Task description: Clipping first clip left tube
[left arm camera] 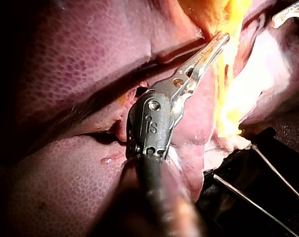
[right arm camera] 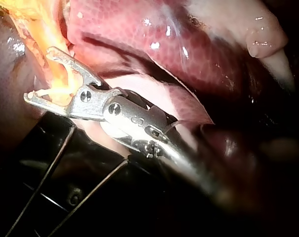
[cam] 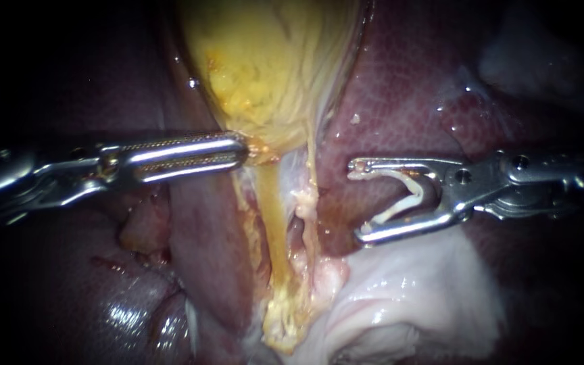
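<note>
The yellow gallbladder point(cam: 272, 61) hangs at the top of the endoscope view and narrows into two strands. The left tube point(cam: 273, 216) is yellow; the right tube point(cam: 305, 203) is paler and sits close beside it. My left instrument point(cam: 241, 152) has its ridged jaws shut on the gallbladder's lower end, seen also in the left wrist view point(left arm camera: 213, 44). My right instrument point(cam: 361, 201) stands to the right of both tubes, clear of them. Its jaws are wide apart and hold a white clip point(cam: 407, 192) between them; in the right wrist view, that instrument point(right arm camera: 40, 74) lies just beside the yellow tissue point(right arm camera: 50, 29).
Dark red liver point(cam: 407, 88) surrounds the gallbladder on both sides. A pale white flap of tissue point(cam: 414, 290) lies under my right instrument. A black frame with thin wires point(right arm camera: 55, 163) shows below the tissue in both wrist views.
</note>
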Tool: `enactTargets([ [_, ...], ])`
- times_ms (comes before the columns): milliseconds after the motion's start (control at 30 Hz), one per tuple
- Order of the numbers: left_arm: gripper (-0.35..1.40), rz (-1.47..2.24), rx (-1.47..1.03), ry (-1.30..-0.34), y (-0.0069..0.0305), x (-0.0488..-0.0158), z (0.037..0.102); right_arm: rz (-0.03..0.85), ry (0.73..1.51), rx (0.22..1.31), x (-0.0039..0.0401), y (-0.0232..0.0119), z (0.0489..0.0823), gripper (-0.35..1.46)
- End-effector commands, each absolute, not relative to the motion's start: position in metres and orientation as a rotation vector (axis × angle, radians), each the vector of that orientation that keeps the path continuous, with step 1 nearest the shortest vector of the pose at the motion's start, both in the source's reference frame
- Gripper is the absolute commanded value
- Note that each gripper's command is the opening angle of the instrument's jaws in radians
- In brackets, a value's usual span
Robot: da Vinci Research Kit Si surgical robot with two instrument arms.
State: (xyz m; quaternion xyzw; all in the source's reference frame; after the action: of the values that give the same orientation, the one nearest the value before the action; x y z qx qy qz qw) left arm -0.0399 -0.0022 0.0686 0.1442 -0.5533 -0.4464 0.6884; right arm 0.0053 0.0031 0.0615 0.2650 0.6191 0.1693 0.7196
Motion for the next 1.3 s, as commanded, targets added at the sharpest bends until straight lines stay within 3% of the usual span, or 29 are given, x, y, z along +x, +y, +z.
enactTargets([
  [33,-0.35,-1.000,0.319,-1.232,-0.0021,-0.0397,0.0685,0.374,1.369,0.586,0.0053,0.0031,0.0614,0.60],
  [300,-0.35,-1.015,0.304,-1.225,-0.0027,-0.0398,0.0676,0.374,1.369,0.586,0.0053,0.0030,0.0614,0.60],
  [433,0.37,-1.023,0.295,-1.218,-0.0037,-0.0402,0.0660,0.373,1.368,0.587,0.0051,0.0030,0.0614,0.60],
  [533,0.61,-1.033,0.282,-1.213,-0.0046,-0.0406,0.0648,0.373,1.368,0.587,0.0051,0.0030,0.0614,0.60],
  [733,0.84,-1.085,0.210,-1.187,-0.0062,-0.0424,0.0632,0.374,1.369,0.585,0.0053,0.0030,0.0615,0.60],
  [967,0.88,-1.158,0.139,-1.111,-0.0058,-0.0453,0.0634,0.373,1.371,0.582,0.0057,0.0027,0.0618,0.60],
  [1300,0.59,-1.245,0.115,-1.045,-0.0050,-0.0482,0.0640,0.369,1.371,0.583,0.0056,0.0025,0.0618,0.60],
])
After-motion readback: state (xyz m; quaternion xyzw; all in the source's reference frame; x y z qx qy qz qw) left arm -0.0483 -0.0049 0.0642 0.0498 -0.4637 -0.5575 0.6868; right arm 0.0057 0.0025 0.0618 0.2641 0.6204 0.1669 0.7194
